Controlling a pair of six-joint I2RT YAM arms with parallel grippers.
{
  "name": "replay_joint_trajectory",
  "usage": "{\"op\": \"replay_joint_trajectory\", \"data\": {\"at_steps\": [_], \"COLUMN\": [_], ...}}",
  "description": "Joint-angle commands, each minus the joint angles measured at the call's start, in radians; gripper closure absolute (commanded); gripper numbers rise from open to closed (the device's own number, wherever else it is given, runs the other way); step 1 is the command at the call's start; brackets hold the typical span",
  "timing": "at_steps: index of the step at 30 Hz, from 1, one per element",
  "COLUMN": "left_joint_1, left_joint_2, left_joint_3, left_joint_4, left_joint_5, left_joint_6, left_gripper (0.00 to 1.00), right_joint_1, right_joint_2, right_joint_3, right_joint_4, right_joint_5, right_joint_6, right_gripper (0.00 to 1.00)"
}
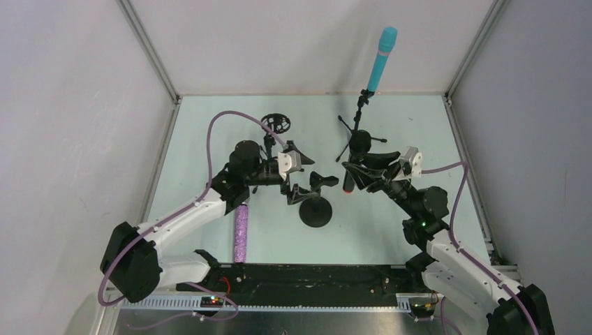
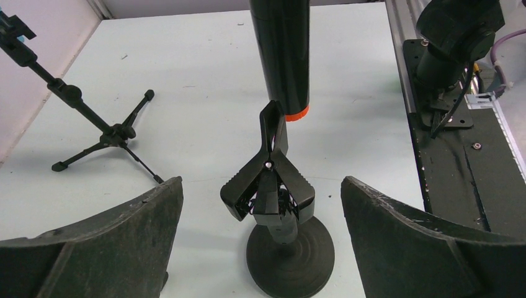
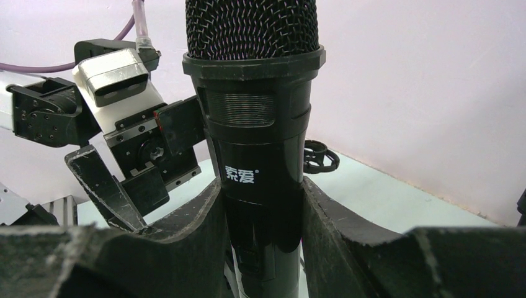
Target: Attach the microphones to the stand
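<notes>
Slotted cable duct (image 1: 293, 301) sits nearest us up top; beyond it, pale teal table (image 1: 412, 125) and white walls (image 1: 70, 105). Left gripper (image 1: 301, 187) gapes wide, clip stand (image 1: 315, 209) just ahead between its fingers. Purple microphone (image 1: 241, 234) lies to the left of it, and cyan microphone (image 1: 382, 59) rides the tripod (image 1: 357, 132) beyond. Left wrist: black microphone (image 2: 282, 56) hangs above the clip. Right wrist: we see the right gripper (image 3: 263, 230) clamped round it.

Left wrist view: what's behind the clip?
The black mic, hanging upright, its orange ring level with the top prong of the clip. That prong covers the ring's left edge, so the gap between them can't be judged.
</notes>
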State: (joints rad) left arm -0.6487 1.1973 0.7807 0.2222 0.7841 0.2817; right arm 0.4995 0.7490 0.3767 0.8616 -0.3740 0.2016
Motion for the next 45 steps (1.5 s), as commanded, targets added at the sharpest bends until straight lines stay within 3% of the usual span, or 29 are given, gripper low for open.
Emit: {"op": "replay_joint_trajectory", "data": {"at_steps": [1, 15, 22, 24, 27, 29, 45], "left_joint_1": [-0.005, -0.021, -0.021, -0.021, -0.014, -0.008, -0.008], "left_joint_2": [0.017, 0.108, 0.102, 0.1, 0.109, 0.121, 0.143], "left_joint_3": [0.057, 0.091, 0.069, 0.066, 0.074, 0.08, 0.098], "left_joint_4": [0.019, 0.018, 0.018, 0.019, 0.019, 0.017, 0.015], "left_joint_5": [0.039, 0.024, 0.043, 0.047, 0.059, 0.082, 0.105], "left_joint_6": [0.026, 0.054, 0.116, 0.12, 0.099, 0.081, 0.062], "left_gripper": [0.0, 0.0, 0.14, 0.24, 0.92, 0.99, 1.0], "right_joint_1": [-0.018, -0.027, -0.027, -0.027, -0.027, -0.024, 0.098], "right_joint_2": [0.022, 0.039, 0.04, 0.044, 0.056, 0.068, 0.183], "right_joint_3": [0.05, 0.05, 0.05, 0.05, 0.05, 0.051, 0.05], "right_joint_4": [0.149, 0.151, 0.142, 0.147, 0.157, 0.172, 0.249], "right_joint_5": [-0.038, -0.052, -0.051, -0.052, -0.057, -0.062, 0.015], "right_joint_6": [0.024, 0.047, 0.047, 0.051, 0.059, 0.069, -0.014], "right_gripper": [1.0, 1.0, 1.0, 1.0, 1.0, 1.0, 1.0]}}
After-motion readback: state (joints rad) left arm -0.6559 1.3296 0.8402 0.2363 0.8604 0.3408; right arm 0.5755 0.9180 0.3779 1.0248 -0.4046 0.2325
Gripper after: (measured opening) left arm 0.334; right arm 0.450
